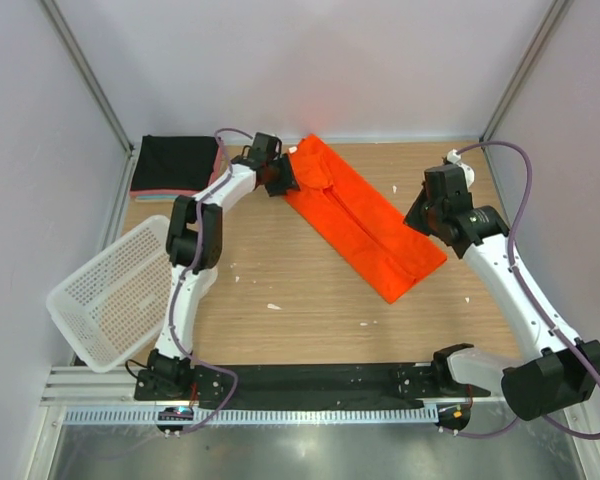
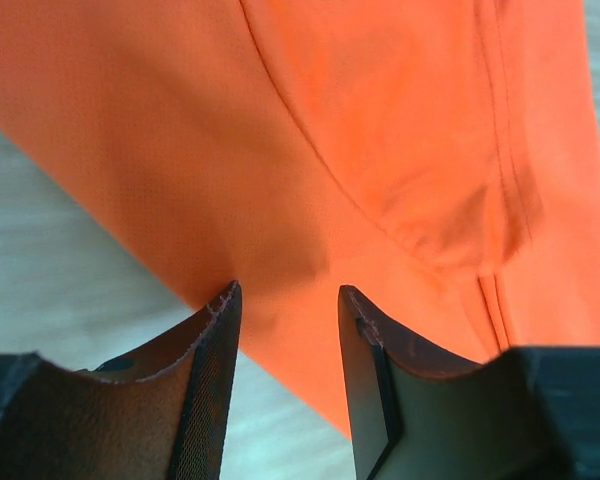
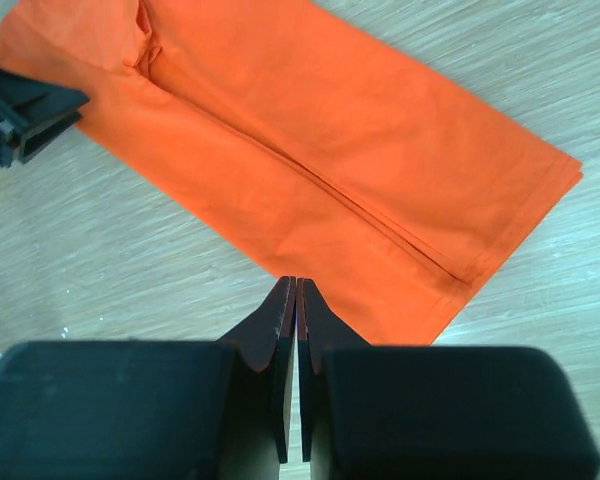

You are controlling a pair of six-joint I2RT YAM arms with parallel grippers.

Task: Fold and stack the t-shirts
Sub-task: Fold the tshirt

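Observation:
The orange-red t-shirt (image 1: pixel 360 220) lies folded into a long strip, running diagonally from the table's far middle to the right. It fills the left wrist view (image 2: pixel 380 150) and shows in the right wrist view (image 3: pixel 310 150). My left gripper (image 1: pixel 283 178) is open at the strip's far left edge, its jaws (image 2: pixel 285 300) standing over the cloth edge. My right gripper (image 1: pixel 417 218) is shut and empty, beside the strip's right side; in its own view its tips (image 3: pixel 296 285) hover over the cloth's near edge. A folded stack with a black t-shirt (image 1: pixel 175 163) on top sits at the far left; pink and teal edges show beneath.
A white mesh basket (image 1: pixel 120 295) hangs tilted over the table's left edge. Small white specks lie on the wooden table (image 1: pixel 300 300). Grey walls close the back and sides. A black rail (image 1: pixel 310 380) runs along the near edge.

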